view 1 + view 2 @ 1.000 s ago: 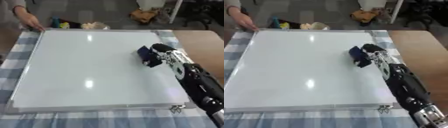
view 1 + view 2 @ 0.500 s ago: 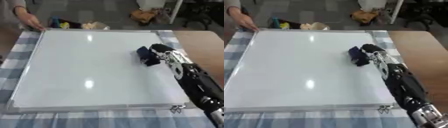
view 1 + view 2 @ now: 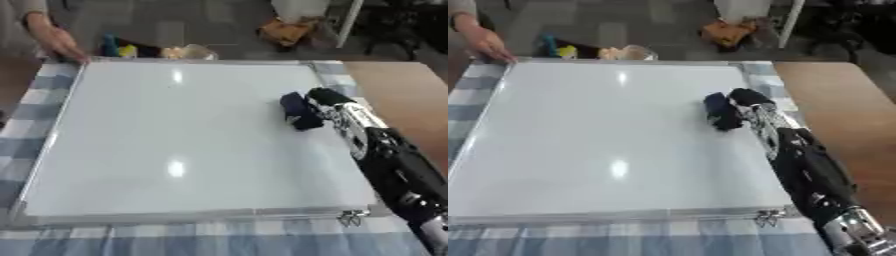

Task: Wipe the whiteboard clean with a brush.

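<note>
Wiping step in hand: right hand [image 3: 325,102], fingers curled round the dark brush [image 3: 297,111], presses it on the whiteboard [image 3: 175,130] near its right edge. Next move likely: sweep further toward the board's right edge.

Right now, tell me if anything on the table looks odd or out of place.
Nothing stands out. The whiteboard lies flat on the checked cloth, its surface clean, with the right robot hand holding the brush near its right edge. A person's hand rests at the far left corner.
</note>
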You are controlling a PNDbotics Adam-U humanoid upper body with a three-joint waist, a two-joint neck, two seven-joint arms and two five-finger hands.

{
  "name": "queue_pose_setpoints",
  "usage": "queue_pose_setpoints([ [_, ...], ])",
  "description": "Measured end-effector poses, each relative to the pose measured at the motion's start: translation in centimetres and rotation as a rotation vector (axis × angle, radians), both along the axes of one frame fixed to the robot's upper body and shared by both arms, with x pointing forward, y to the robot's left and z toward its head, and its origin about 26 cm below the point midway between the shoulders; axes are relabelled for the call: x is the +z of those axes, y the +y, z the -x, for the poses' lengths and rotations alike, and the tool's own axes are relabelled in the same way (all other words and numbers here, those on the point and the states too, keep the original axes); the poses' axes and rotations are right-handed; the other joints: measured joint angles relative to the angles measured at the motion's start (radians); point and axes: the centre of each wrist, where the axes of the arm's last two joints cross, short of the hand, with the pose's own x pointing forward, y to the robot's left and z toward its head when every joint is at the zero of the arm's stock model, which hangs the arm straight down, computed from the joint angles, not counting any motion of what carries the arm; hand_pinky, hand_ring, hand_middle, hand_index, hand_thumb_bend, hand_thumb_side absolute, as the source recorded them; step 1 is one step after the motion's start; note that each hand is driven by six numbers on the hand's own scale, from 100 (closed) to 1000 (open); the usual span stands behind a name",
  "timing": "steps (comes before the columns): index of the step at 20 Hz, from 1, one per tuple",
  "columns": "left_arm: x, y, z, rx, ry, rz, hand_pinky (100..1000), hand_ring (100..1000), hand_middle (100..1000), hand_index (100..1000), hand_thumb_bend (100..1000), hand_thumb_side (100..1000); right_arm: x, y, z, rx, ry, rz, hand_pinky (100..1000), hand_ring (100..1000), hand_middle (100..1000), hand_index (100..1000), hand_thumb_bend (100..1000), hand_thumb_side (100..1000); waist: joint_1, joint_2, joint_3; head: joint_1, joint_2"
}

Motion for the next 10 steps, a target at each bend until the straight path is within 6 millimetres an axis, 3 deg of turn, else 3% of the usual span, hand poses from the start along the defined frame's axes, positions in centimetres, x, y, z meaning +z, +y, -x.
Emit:
queue_pose_setpoints([
  [10,0.0,0.0,0.0,0.0,0.0,0.0,558,567,611,728,671,980,-0.6,-1.9,0.5,-0.078,0.004,-0.009,627,617,559,441,139,752,-0.002,-0.004,-0.004,0.002,0.0],
])
